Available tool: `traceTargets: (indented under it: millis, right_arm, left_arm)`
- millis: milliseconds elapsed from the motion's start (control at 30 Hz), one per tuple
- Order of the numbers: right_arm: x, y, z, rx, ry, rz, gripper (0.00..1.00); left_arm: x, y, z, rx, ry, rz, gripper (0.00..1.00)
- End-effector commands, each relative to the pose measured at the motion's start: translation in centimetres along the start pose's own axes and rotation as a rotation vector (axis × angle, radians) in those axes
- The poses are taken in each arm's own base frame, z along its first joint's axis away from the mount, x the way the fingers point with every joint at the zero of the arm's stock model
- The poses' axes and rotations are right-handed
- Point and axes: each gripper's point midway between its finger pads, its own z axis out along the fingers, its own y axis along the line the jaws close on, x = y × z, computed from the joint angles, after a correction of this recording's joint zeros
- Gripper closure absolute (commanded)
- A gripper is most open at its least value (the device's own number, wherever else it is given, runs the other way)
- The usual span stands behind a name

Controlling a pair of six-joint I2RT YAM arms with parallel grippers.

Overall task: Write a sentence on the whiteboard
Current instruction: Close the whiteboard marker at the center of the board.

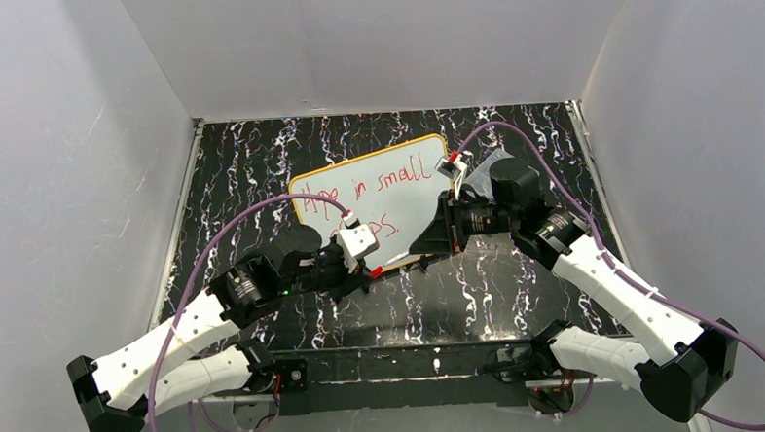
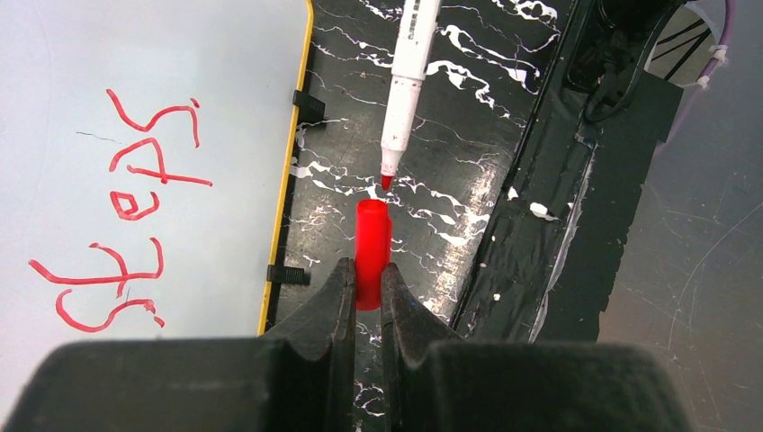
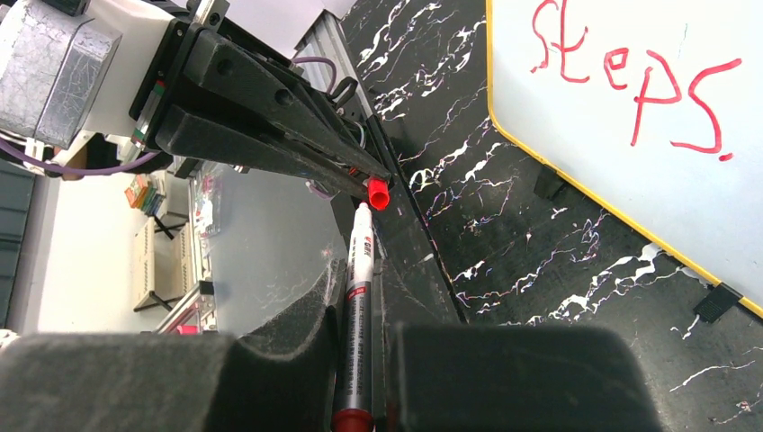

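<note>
Left gripper [image 2: 364,277] is clamped on red cap [image 2: 372,243], whose mouth is pointed at the marker [image 2: 407,81] tip with a small gap between them. The marker barrel is grasped by the right gripper [image 3: 360,306]. Both are held high above the table. The sentence [image 1: 394,179] is seen on the whiteboard, full stop included. Writing is judged done, with only capping left.
</note>
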Motion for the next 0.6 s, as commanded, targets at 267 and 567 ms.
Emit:
traceTargets:
  millis: [267,567]
  right_arm:
    - [0.36,-0.1,0.47,-0.027,0.013,-0.016,0.99]
    - [0.35,-0.06,0.62,-0.033,0.014,-0.017,0.99]
  left_arm:
    - [-0.33,-0.24,-0.01,0.019,-0.019,0.007,1.0]
    - [-0.36,-0.4,0.02,0.028,-0.02,0.007,1.0]
